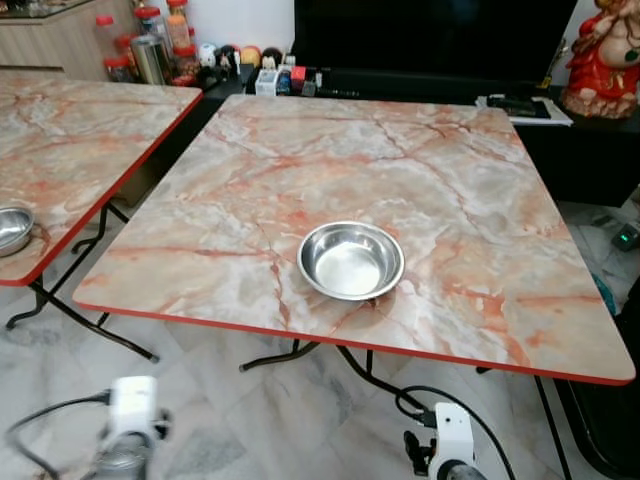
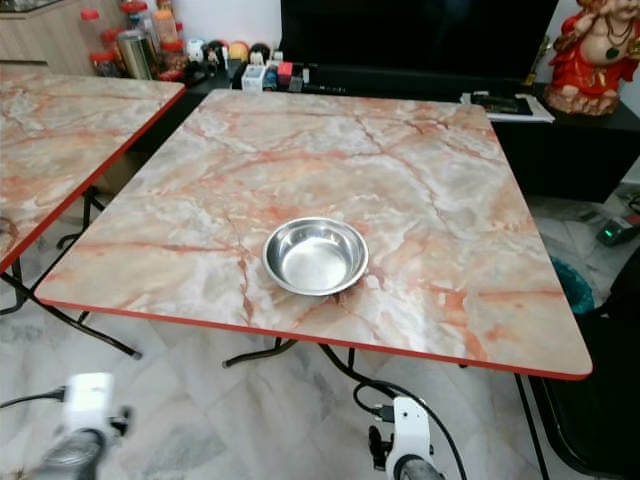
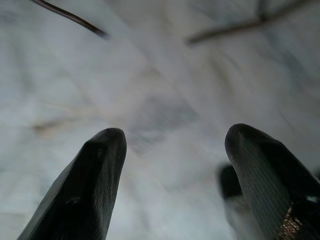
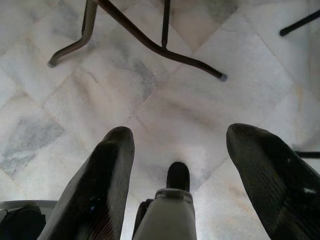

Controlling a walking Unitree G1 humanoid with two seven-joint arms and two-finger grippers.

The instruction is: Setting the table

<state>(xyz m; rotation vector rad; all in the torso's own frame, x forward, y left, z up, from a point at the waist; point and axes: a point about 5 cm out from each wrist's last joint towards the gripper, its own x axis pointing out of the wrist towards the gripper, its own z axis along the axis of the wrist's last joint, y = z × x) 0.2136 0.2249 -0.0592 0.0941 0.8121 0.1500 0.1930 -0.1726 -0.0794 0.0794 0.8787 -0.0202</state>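
While both arms hang low beside the robot's body, below the near edge of the worktop point(image 1: 420, 170), nothing is being carried: the left pincer point(image 3: 172, 180) points down at the pale marble floor point(image 4: 165, 110) with its two black fingers point(image 3: 90, 190) spread wide and nothing between them, and the right pincer point(image 4: 175, 175) hangs the same way, parted and empty, above the floor near the folding leg point(image 4: 145, 42) of the worktop. A steel bowl point(image 1: 351, 260) sits upright on the marble-patterned worktop, toward the near edge and roughly midway along it, which looks like a sensible spot for one place setting, within reach of someone seated on that side. It appears empty, and no plate, spoon or cup lies near it. A second worktop point(image 1: 70, 140) with the same pattern stands to the left, and another steel bowl point(image 1: 12, 228) rests near its near edge, partly cut off by the picture's border. Jars and small containers point(image 1: 150, 45) crowd a low cabinet beyond, and a red figurine point(image 1: 605, 55) stands at the far right. Judging from this, one bowl has been laid and the arms are lowered because they have nothing to do at this spot; the next piece would probably have to be fetched from elsewhere, perhaps the second worktop.
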